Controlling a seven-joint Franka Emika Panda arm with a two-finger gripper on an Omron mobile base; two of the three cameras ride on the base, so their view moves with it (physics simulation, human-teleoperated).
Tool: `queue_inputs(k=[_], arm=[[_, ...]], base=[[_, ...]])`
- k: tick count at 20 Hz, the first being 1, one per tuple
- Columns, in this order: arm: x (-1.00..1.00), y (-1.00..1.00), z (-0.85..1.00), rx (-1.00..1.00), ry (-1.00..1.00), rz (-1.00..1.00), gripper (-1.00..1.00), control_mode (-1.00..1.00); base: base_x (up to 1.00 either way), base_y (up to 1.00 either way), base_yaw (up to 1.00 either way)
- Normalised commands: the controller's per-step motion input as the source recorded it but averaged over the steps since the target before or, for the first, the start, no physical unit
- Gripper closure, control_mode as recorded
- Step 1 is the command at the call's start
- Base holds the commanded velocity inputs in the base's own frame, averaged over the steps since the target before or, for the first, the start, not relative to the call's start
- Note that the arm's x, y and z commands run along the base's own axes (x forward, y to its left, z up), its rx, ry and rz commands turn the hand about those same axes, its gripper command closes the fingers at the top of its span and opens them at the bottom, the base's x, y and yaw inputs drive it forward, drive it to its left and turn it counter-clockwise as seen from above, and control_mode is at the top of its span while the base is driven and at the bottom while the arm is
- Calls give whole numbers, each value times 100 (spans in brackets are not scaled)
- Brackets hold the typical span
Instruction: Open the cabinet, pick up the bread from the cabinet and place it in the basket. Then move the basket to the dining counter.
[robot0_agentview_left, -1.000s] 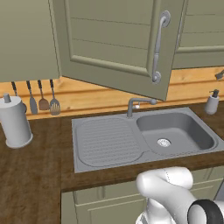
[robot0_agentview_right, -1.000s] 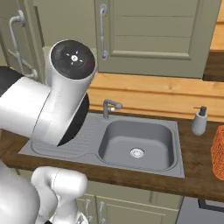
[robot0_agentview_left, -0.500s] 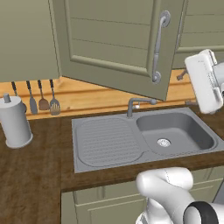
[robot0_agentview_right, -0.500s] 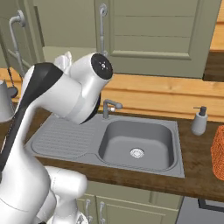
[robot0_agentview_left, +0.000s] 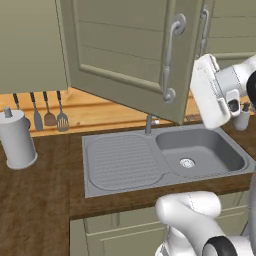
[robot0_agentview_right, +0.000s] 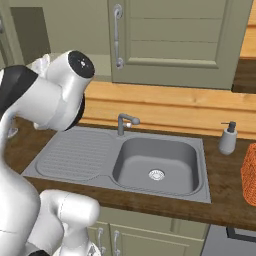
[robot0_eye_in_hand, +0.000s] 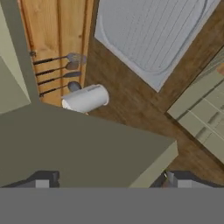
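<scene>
The cabinet (robot0_agentview_left: 125, 45) hangs over the sink. Its left door stands swung out toward me, with a curved bar handle (robot0_agentview_left: 170, 55) on the free edge. The right door (robot0_agentview_right: 175, 40) is shut. My arm's white wrist (robot0_agentview_left: 215, 92) hovers just right of the open door's edge. In the hand view my gripper (robot0_eye_in_hand: 109, 180) is open, with a grey-green door panel (robot0_eye_in_hand: 87, 144) close in front of its dark fingertips (robot0_eye_in_hand: 43, 178) and nothing held. The orange wicker basket (robot0_agentview_right: 249, 172) sits on the worktop at the far right. The bread and the dining counter are out of view.
A steel sink (robot0_agentview_left: 200, 150) with drainboard and faucet (robot0_agentview_right: 122, 122) is set in the dark wood worktop (robot0_agentview_left: 35, 200). A paper towel roll (robot0_agentview_left: 17, 140) stands at the left below hanging utensils (robot0_agentview_left: 47, 112). A soap dispenser (robot0_agentview_right: 228, 138) stands right of the sink.
My arm has swung up and toward the open door's free edge, coming into the left base view from the right. The door has swung a little further open and the basket has not moved. The jaws stay open.
</scene>
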Motion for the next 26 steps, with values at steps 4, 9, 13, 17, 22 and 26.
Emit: queue_inputs(k=[4,9,13,17,22,26], arm=[[-88,100,-10,0,14,0,-100,-100],[-96,100,-19,0,19,0,-100,-100],[-63,100,-3,-2,11,0,-100,-100],[-31,97,0,-4,4,0,-100,-100],[-7,13,9,-1,0,0,-100,-100],[6,-93,-3,0,0,0,-100,-100]], base=[[0,0,0],[0,0,0],[0,0,0],[0,0,0],[0,0,0],[0,0,0]])
